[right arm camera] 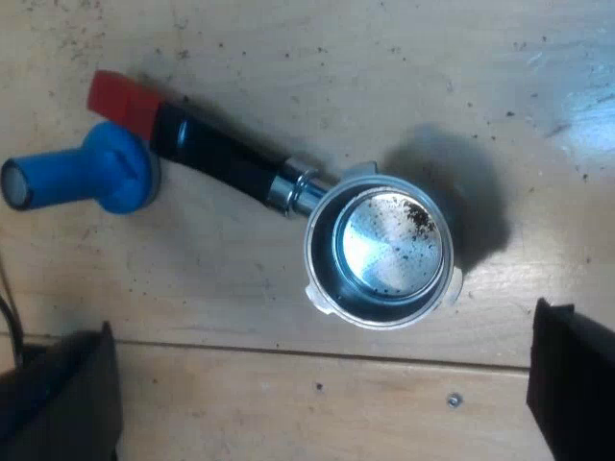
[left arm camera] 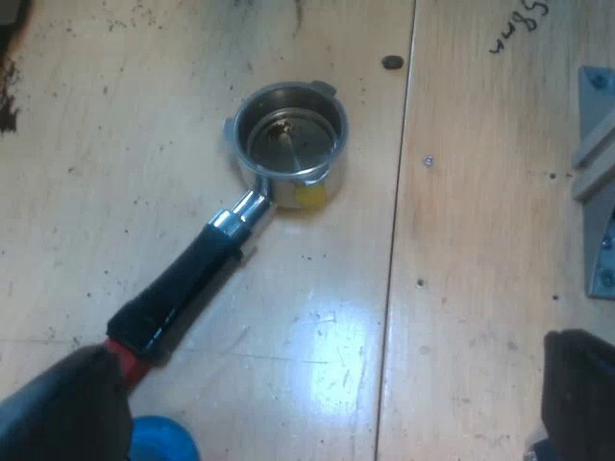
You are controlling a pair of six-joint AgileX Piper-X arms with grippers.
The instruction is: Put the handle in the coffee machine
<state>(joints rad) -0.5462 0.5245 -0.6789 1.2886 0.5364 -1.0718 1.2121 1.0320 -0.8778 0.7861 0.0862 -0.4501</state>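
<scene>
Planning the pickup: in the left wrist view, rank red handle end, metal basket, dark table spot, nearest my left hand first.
1. Red handle end, right at the left hand.
2. Metal basket, at the handle's far end.
3. Dark table spot, past the basket.

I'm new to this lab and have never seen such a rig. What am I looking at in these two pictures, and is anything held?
Each picture comes from a camera riding on one of the robot's two arms, looking down at a wooden table. The large dark shapes are each arm's own fingers: the left claw and the right claw both stand open and hold nothing. On the table lies a metal holder for ground coffee, cup facing up, a few dark grounds inside. Its dark handle ends in red. A blue tamper stands upright beside that red end.
</scene>
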